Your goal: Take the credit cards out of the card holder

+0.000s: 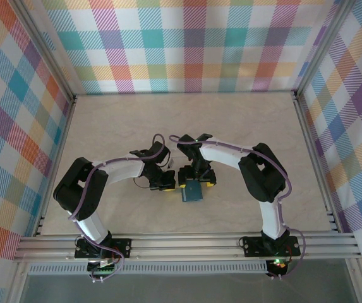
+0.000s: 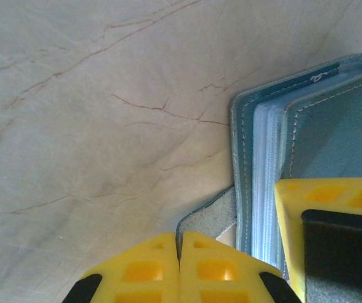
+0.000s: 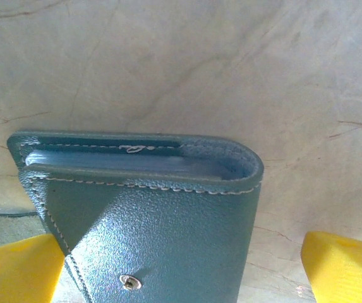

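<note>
Folded card holder (image 3: 149,214) slightly to the near side of the worktop's (image 1: 105,126) centre. Right gripper (image 1: 196,183), jaws wide, straddles it ungripped. Left gripper (image 2: 181,237), jaws pressed together, meets its tab (image 2: 209,218); hold unclear.

Top cam: high, behind the arm bases (image 1: 103,245), looking down & fwd over the whole pale marbled tabletop (image 1: 231,126) to the plaid-patterned back wall (image 1: 187,44). Wrist cams look down from v. close: left one beside the open edge of the small teal stitched-leather card holder (image 2: 332,126), right one over its snap face. All 3 views share that holder.
</note>
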### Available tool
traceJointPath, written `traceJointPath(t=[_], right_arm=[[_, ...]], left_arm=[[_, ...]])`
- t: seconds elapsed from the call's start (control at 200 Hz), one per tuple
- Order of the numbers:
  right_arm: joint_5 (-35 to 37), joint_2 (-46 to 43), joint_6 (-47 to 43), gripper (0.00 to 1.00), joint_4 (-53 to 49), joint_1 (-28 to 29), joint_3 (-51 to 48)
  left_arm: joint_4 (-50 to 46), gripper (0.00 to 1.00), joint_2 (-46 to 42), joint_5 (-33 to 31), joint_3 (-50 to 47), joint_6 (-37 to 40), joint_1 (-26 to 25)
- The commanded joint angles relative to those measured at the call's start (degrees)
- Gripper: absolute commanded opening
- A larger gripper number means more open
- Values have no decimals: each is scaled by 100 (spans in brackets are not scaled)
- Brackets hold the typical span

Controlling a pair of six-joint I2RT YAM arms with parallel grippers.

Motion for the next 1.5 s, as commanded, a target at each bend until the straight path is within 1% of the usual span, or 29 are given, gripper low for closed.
traceJointPath(t=[0.0,0.36,0.495,0.775,0.89,1.045,1.28,1.38,1.495], right_arm=[[144,-305,-13,96,-313,42,31],[267,-560,-65,95,-447,31,22],[315,-654,-112,91,-484,26,-4],[430,-959,-161,77,-517,-46,-182],[434,-1058,-198,68,-502,-74,-244],[443,-1134,-232,52,-458,-120,-317],[446,-1264,-216,37,-215,-232,-534],[430,-1284,-201,28,-117,-261,-605],[382,-1273,-193,22,74,-287,-687]], left_arm=[[-140,0,-79,-114,-58,77,60],[-279,0,-6,-239,37,119,61],[-313,0,-34,-304,41,109,60],[-706,0,-79,-779,173,130,60],[-792,0,-113,-896,181,112,72],[-888,0,-176,-1044,179,78,60],[-1028,0,-226,-1265,179,28,62],[-1078,0,-217,-1331,179,30,60],[-1178,0,-217,-1525,188,9,64]])
